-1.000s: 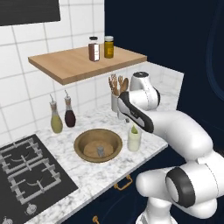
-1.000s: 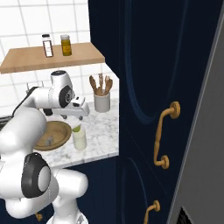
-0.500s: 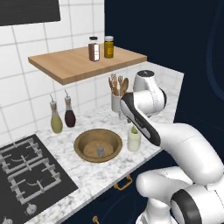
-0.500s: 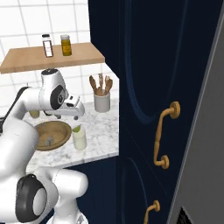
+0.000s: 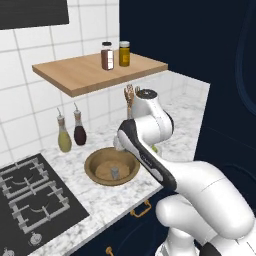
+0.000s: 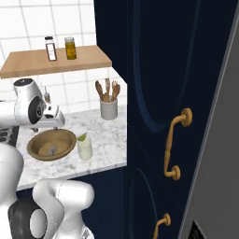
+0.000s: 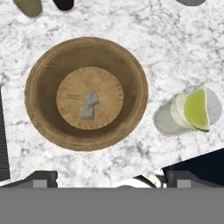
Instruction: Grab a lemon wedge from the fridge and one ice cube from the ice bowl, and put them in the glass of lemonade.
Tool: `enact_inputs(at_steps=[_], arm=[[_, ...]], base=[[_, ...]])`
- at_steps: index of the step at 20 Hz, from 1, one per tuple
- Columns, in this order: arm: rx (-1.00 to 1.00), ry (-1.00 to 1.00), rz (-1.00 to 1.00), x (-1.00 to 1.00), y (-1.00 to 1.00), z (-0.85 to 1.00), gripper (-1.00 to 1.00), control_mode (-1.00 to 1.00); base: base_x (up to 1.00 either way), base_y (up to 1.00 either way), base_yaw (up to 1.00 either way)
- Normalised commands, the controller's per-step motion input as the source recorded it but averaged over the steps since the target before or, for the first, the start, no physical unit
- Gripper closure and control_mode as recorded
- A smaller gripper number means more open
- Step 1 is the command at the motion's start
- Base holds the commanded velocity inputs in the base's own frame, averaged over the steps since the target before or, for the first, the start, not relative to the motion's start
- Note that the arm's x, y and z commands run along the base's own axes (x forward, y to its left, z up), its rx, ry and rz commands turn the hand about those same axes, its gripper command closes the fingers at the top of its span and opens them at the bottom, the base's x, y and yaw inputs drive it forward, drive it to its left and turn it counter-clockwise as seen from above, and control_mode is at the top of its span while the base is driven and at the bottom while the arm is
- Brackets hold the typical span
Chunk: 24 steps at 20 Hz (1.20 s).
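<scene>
So the gripper (image 7: 109,177) hangs over the marble bench (image 7: 144,39) looking straight down, its two dark tips spread wide apart at the bottom of the hand view with nothing between them.

Right below it sits the ice bowl (image 7: 39,109), the brown wooden-looking one, with a couple of small grey ice cubes (image 7: 89,105) lying touching each other on the flat middle of it. In the left base view the ice bowl (image 5: 95,162) sits near the front edge of the bench, and the arm's forearm crosses just to its right.

Just beside the bowl, not touching it, stands the glass of lemonade (image 7: 175,114). The lemon wedge (image 7: 196,107) is already in it, sticking up over the rim, yellow-green. From the right base view the glass of lemonade (image 6: 85,148) stands just right of the ice bowl (image 6: 63,135), with the lemon wedge (image 6: 82,137) poking out the top.

Further back, a grey-white crock of wooden utensils (image 6: 108,108) stands near the tiled wall. Two oil bottles (image 5: 70,134), one pale and one dark, stand side by side against the tiles, left of the bowl. A black hob (image 5: 30,195) takes up the left end of the bench. Above it all a wooden shelf (image 5: 85,75) carries two small jars (image 5: 115,54). Navy cabinets with brass handles (image 6: 175,149) fill the right side.
</scene>
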Motion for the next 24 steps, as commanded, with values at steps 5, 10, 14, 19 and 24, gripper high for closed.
enact_inputs(at_steps=[5, 10, 14, 19, 24], arm=[[0.01, 0.32, 0.19, 0.18, 0.94, -0.13, -1.00, -1.00], [-0.01, 0.07, 0.01, 0.17, 0.09, -0.42, -1.00, -1.00], [0.00, 0.03, 0.00, 0.39, -0.01, -0.75, -1.00, -1.00], [0.00, -0.01, 0.00, 0.11, 0.00, -0.74, -1.00, -1.00], [0.00, 0.00, 0.00, 0.08, 0.00, -0.35, -1.00, -1.00]], base=[[0.00, 0.00, 0.00], [0.00, 0.00, 0.00], [0.00, 0.00, 0.00], [0.00, 0.00, 0.00], [0.00, 0.00, 0.00]])
